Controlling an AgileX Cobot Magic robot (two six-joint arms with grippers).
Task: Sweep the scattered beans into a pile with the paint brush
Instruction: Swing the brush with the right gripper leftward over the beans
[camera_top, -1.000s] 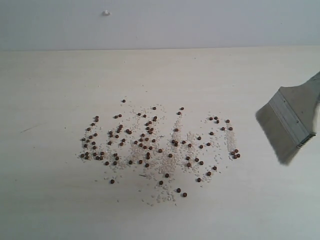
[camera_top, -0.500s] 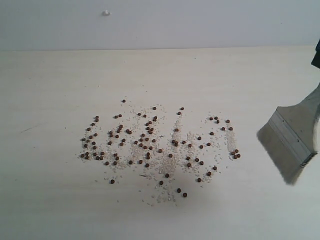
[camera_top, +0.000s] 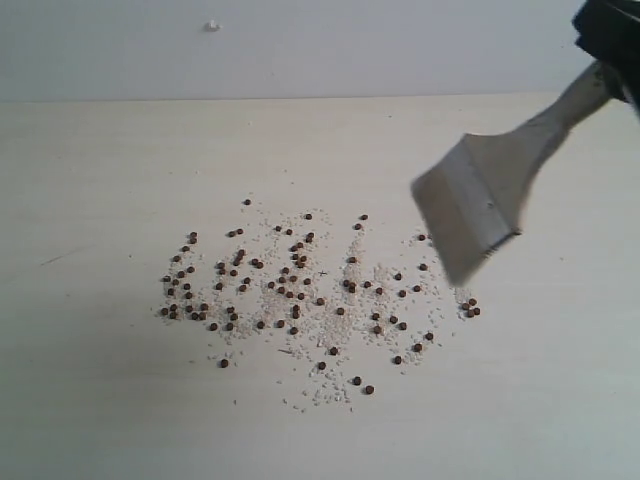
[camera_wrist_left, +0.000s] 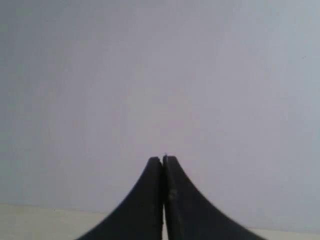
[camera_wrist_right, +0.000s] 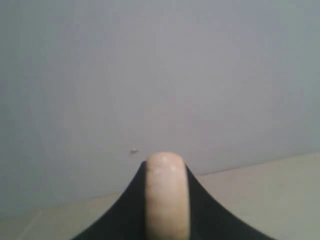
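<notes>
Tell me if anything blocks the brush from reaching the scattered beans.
Nothing visible does. The brush, held by the right gripper, has its bristles over the right edge of the beans, and no other object shows on the table between them.

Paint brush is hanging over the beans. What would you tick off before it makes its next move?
1. Grip: the right gripper is shut on the paint brush handle: ok.
2. Position: brush head over the right end of the beans: ok.
3. Contact: bristles touching the table: cannot tell.
4. Goal: beans in one heap: not ok, they lie scattered.
5. Clearance: the left gripper is shut and away from the beans: ok.
</notes>
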